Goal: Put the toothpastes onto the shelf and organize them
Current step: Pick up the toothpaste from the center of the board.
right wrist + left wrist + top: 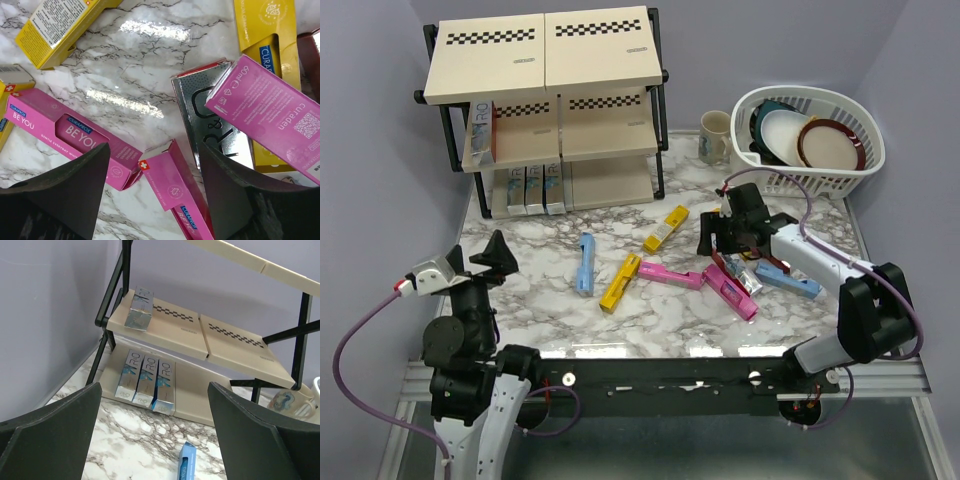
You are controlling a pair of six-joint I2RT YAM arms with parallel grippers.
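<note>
Toothpastes (pixel 670 273) lying flat, long axes splayed, shelf (pixel 545 60) behind

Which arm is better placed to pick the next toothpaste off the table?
Right, likely. The right tool hangs open over a pink carton; the left tool, also open, faces the shelf with no carton under it.

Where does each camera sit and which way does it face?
Top external: above, behind the bases, looking down at table and shelf; left gripper and right gripper show.
Left wrist: faces the shelf; own open fingers frame it.
Right wrist: looks down on pink toothpastes; own fingers show.
Shared: top and left wrist both see four silver cartons.
</note>
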